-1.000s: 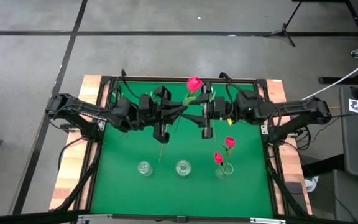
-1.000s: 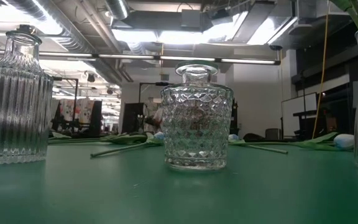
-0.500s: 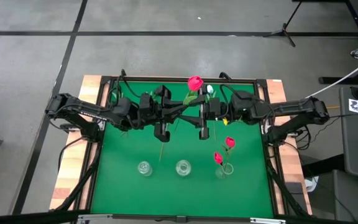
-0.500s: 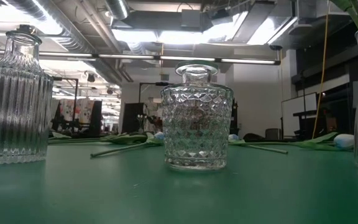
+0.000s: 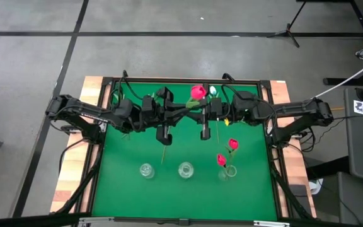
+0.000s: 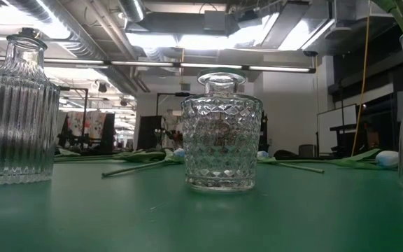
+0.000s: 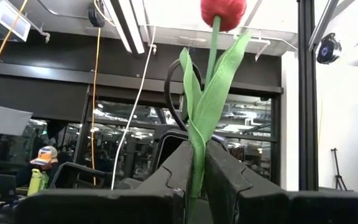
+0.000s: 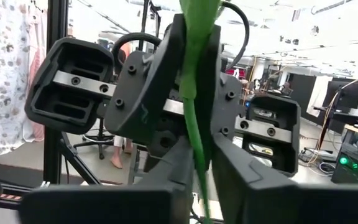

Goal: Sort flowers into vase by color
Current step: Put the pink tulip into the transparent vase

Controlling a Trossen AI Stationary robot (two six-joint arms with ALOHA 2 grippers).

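A red-pink tulip [image 5: 197, 93] is held in the air over the far half of the table, between my two grippers. My left gripper [image 5: 181, 111] comes from the left and is shut on its stem [image 7: 197, 155]. My right gripper [image 5: 196, 113] faces it from the right, fingers closed about the same stem [image 8: 202, 155]. Three glass vases stand in the near row: a ribbed one [image 5: 146, 170], a diamond-cut one [image 5: 185, 169], and a right one [image 5: 227, 171] with two red-pink tulips [image 5: 232, 144] stuck in it. My left gripper pinches the tulip's stem at the base of its leaves [image 7: 196, 140] between both fingers, level from the table's left. The flower is lifted clear, and its head [image 7: 223, 9] stands above the fingers. My right gripper pinches the same green stem [image 8: 199, 134] between its two fingers, level from the table's right, right in front of the left gripper's fingers. The fingers lie across the stem.
More tulips lie on the green mat at the far side: a white head [image 5: 212, 91] behind the grippers, a white one [image 6: 387, 158] and long stems [image 6: 135, 166] in the low view. A stem [image 5: 164, 150] lies below the left gripper. A black frame [image 5: 103, 126] edges the mat.
My right gripper has moved toward the table's left, up to the left gripper and the stem. The tulip's head has shifted a little toward the near edge, and my right gripper's move has uncovered a white flower head to the right of the tulip's. The vases have stayed put.
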